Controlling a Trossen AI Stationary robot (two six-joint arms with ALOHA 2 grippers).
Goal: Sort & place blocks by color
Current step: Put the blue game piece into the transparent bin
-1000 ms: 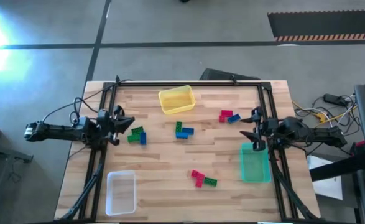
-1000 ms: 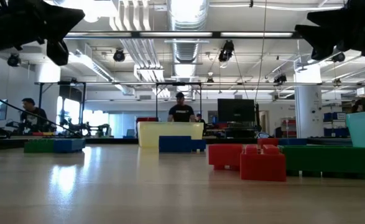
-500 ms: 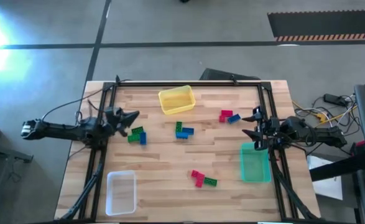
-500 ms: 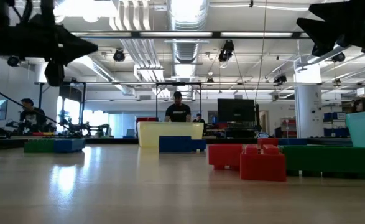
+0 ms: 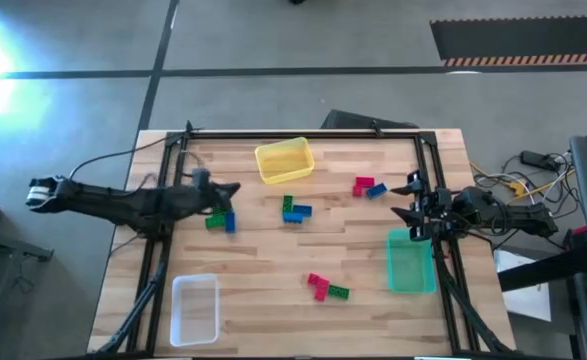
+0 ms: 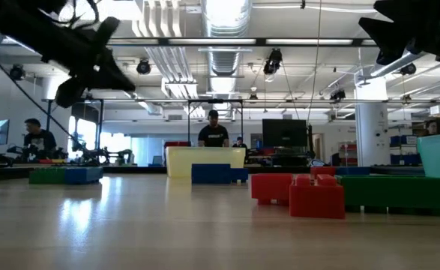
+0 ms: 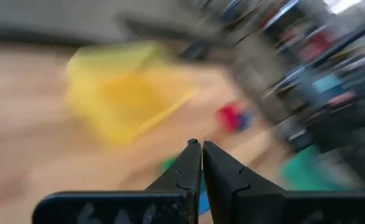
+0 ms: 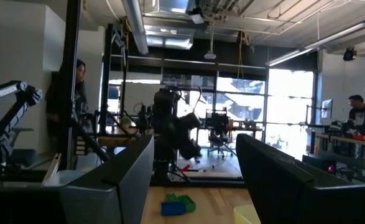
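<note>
Small bricks lie on the wooden table in four clusters: green and blue [image 5: 220, 218], green and blue [image 5: 295, 209], red and blue [image 5: 368, 187], red and green [image 5: 325, 287]. My left gripper [image 5: 233, 190] hangs in the air just beyond the left-hand green and blue cluster, touching nothing. The left wrist view shows its fingers shut [image 7: 201, 157]. My right gripper [image 5: 410, 200] waits open above the table's right side, near the far end of the green bin [image 5: 407, 262]; the right wrist view shows its fingers wide apart [image 8: 194, 186]. In the low view both arms stay high, the left [image 6: 92, 60] and the right [image 6: 414, 30].
A yellow bin [image 5: 284, 160] sits at the far middle, a clear bin [image 5: 195, 308] at the near left, and the translucent green bin at the right. A black frame [image 5: 303, 133] borders the table. Bare wood lies between the clusters. People show in the room behind [image 6: 218, 133].
My left arm has stretched out from the table's left edge toward the middle, carrying its gripper to the right until it hangs by the left green and blue cluster; the gripper has turned on the way. The right arm and the bricks have kept still.
</note>
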